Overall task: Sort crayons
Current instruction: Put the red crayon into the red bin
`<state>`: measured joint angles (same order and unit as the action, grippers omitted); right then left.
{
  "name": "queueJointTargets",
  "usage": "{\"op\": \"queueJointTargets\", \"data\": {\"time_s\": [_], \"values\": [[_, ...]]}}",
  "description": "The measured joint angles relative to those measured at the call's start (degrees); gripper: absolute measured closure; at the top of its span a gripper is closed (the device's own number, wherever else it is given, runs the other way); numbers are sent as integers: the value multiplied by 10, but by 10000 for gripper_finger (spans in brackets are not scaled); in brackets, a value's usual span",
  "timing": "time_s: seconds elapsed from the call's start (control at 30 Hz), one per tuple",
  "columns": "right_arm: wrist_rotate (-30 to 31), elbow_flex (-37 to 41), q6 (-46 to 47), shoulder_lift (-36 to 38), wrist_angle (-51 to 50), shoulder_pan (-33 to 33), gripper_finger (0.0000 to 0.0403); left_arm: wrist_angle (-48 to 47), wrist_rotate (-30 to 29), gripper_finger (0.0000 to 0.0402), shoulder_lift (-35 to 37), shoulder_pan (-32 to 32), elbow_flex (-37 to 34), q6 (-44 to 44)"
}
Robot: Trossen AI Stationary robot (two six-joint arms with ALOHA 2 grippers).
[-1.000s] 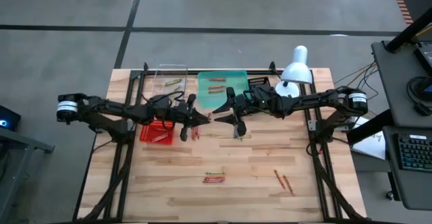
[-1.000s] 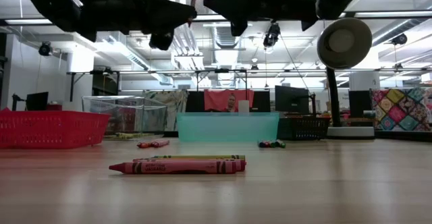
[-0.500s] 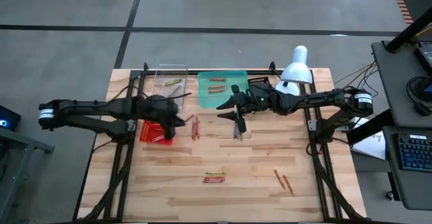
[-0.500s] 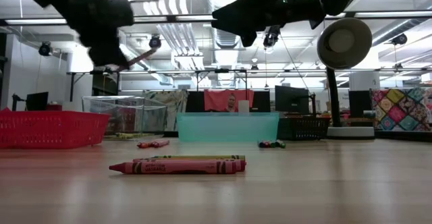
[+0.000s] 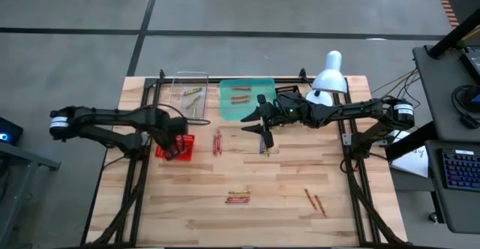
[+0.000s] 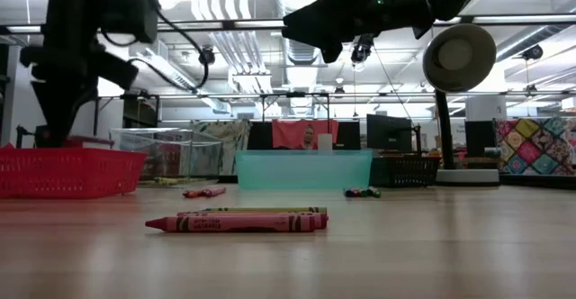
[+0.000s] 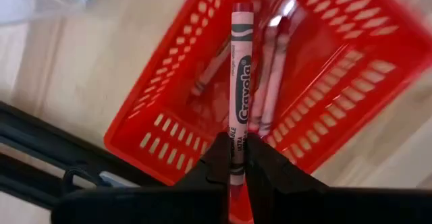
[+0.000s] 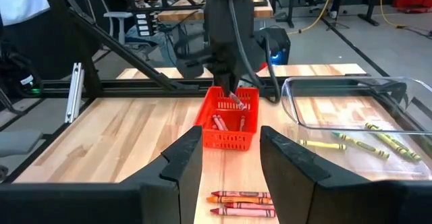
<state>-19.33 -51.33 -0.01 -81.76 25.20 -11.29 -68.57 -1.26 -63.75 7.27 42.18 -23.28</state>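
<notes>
My left gripper (image 5: 174, 139) points down over the red mesh basket (image 5: 177, 150) at the table's left, shut on a red crayon (image 7: 239, 82). Several red crayons (image 7: 270, 82) lie in the basket. My right gripper (image 5: 253, 118) hovers open and level near the teal tray (image 5: 246, 90), with nothing between its fingers (image 8: 182, 160). Loose crayons lie flat on the table: a red-orange group (image 5: 217, 141), dark ones (image 5: 263, 145), a red and yellow-green pair (image 5: 238, 197) and orange ones (image 5: 315, 201). My left gripper pinches the red crayon by one end (image 7: 235, 162) between its two fingertips. The fingers come from above and the crayon runs on in line with them, its free end (image 7: 241, 9) pointing down into the basket. In the right wrist view the crayon (image 8: 237, 101) hangs at the basket's rim.
A clear tray (image 5: 189, 91) with yellow-green crayons stands far left beside the teal tray, which holds orange crayons. A small black basket (image 5: 288, 93) and a white lamp (image 5: 327, 75) stand far right. The near half of the table has room between the loose crayons.
My left gripper has gone from the table's middle, close to my right gripper, toward the left edge and now stands over the red basket. It has tipped from level to pointing down, carrying the red crayon along, shut throughout.
</notes>
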Motion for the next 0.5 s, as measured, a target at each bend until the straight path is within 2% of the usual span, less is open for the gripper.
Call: {"op": "queueJointTargets", "data": {"time_s": [0.2, 0.5], "values": [[0, 0, 4, 0, -6, 0, 266, 1, -9, 398, -54, 0, -7, 47], [-1, 0, 75, 0, -33, 0, 266, 2, -13, 362, -96, 0, -6, 62]]}}
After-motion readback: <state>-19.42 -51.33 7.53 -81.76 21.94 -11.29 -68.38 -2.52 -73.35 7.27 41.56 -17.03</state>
